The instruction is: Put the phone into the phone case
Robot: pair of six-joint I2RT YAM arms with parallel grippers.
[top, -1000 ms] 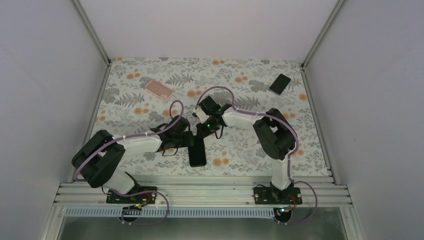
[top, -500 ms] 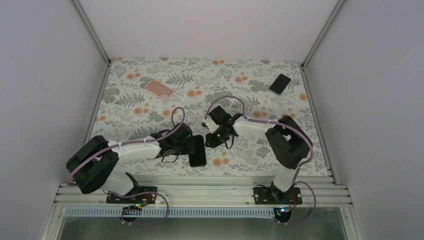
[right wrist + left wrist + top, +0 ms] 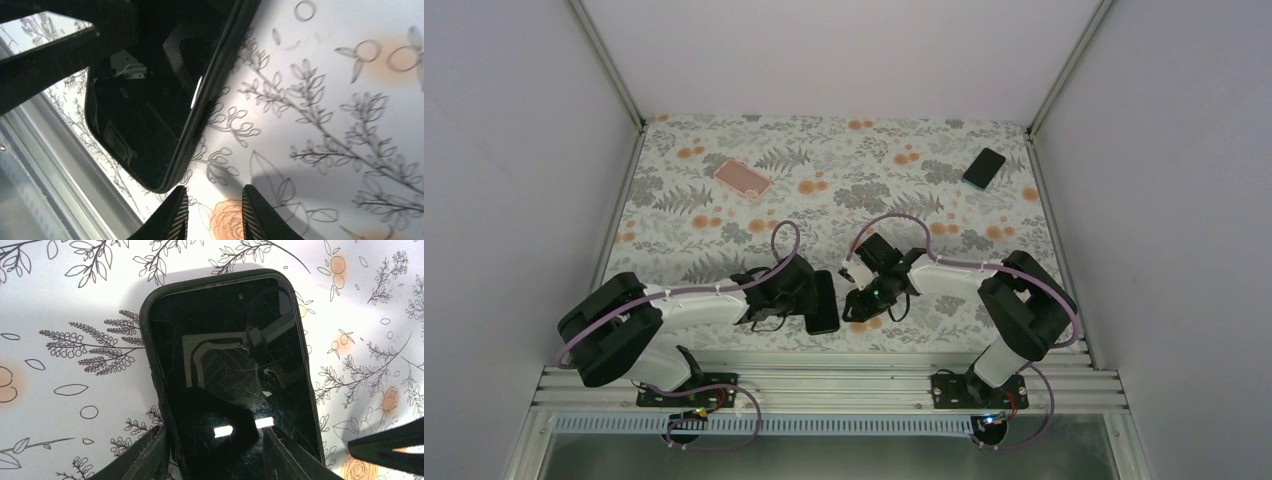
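The black slab smartphone [image 3: 225, 365] lies face up on the flower-printed tabletop [image 3: 724, 230], near the front rail. It is judged to be seated in the black rubbery phone case [image 3: 146, 330], whose rim is seen raised around the glass. The left gripper [image 3: 214, 440] is held with fingers spread, one beside the case's edge and one over the screen; no pinch can be made out. The right gripper [image 3: 215, 192], just beside the phone, is held slightly parted and empty. At most, a pressing-down of corners is thought to be left.
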